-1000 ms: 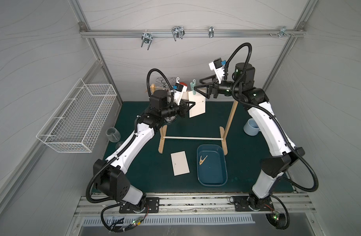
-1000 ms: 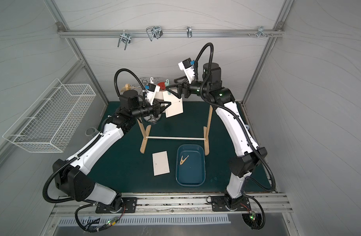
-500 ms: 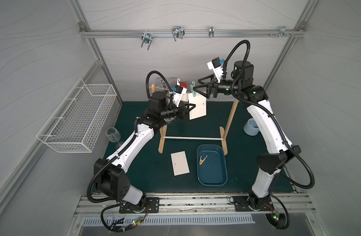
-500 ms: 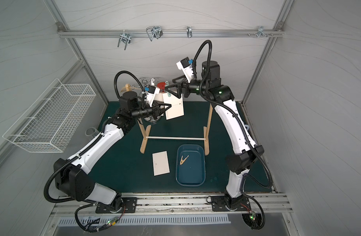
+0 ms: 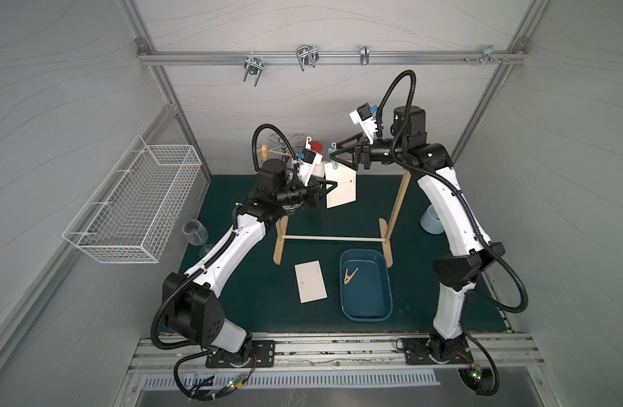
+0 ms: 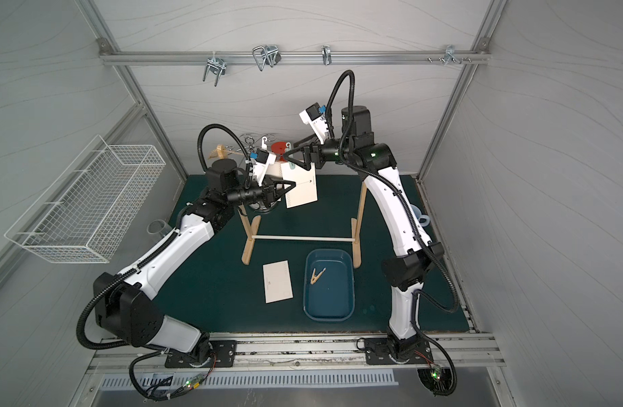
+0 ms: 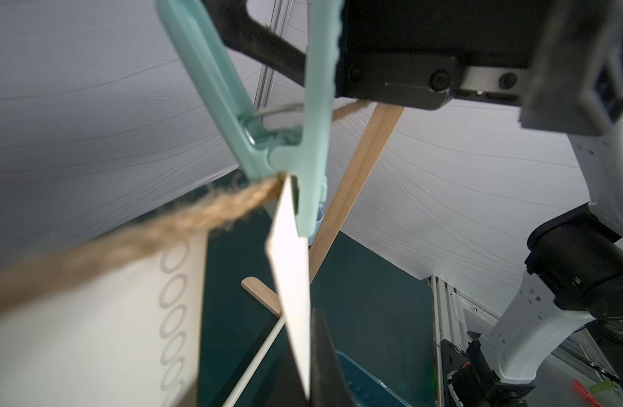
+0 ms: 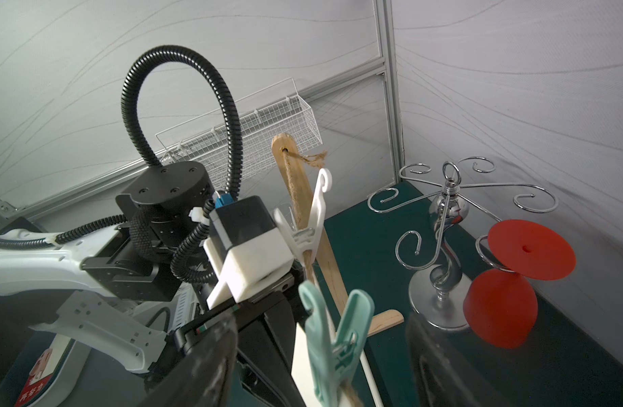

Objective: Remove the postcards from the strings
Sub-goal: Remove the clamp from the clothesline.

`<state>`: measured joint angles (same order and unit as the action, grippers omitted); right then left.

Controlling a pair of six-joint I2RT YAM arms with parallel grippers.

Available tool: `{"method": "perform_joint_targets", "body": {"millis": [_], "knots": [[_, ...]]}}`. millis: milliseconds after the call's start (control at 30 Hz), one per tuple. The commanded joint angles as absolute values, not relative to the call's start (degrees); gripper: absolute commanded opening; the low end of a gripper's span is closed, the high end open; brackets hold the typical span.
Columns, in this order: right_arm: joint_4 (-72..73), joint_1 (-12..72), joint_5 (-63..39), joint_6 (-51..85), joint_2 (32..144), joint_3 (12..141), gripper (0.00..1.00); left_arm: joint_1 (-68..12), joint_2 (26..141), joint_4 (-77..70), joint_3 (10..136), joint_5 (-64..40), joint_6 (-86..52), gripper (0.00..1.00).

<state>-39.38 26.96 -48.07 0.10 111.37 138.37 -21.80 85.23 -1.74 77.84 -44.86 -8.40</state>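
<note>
Centring mint-green plastic clothespeg (image 8: 334,338) between released right gripper (image 5: 335,153) jaws before squeeze — left gripper (image 5: 333,184) clenched on white paper postcard (image 5: 342,192), 6 o'clock of clothespeg.

1. This is a robotics lab test cell: white panel walls (image 5: 338,21) and aluminium framing (image 5: 204,58) box in the scene.
2. A left arm (image 5: 232,243) and a right arm (image 5: 451,218), white and black, bolt to a metal rail (image 5: 338,352) at 6 o'clock.
3. A green-matted counter (image 5: 355,222) fills the middle; a wire basket (image 5: 137,197) hangs at 9 o'clock.
</note>
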Motion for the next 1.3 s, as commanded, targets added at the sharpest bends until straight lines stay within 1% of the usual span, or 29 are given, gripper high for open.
{"method": "perform_joint_targets", "body": {"millis": [0, 400, 633, 900, 1267], "knots": [[-42.1, 26.9, -50.5, -1.9, 112.3, 139.7, 0.76, -21.8, 84.2, -4.4, 78.6, -46.7, -6.9, 0.00], [-43.5, 27.0, -53.2, -3.2, 113.2, 140.1, 0.75, -21.8, 84.7, -3.4, 79.5, -47.5, -6.9, 0.00], [-44.8, 27.6, -53.1, -4.1, 114.4, 141.0, 0.75, -21.8, 84.9, -2.9, 79.7, -47.6, -6.8, 0.00], [-44.9, 27.7, -54.3, -4.1, 114.9, 141.6, 0.73, -21.8, 85.1, -2.7, 79.9, -48.0, -6.9, 0.00], [-45.4, 28.0, -54.6, -4.1, 116.5, 143.2, 0.74, -21.8, 85.3, -2.4, 80.1, -48.1, -6.8, 0.00]]}}
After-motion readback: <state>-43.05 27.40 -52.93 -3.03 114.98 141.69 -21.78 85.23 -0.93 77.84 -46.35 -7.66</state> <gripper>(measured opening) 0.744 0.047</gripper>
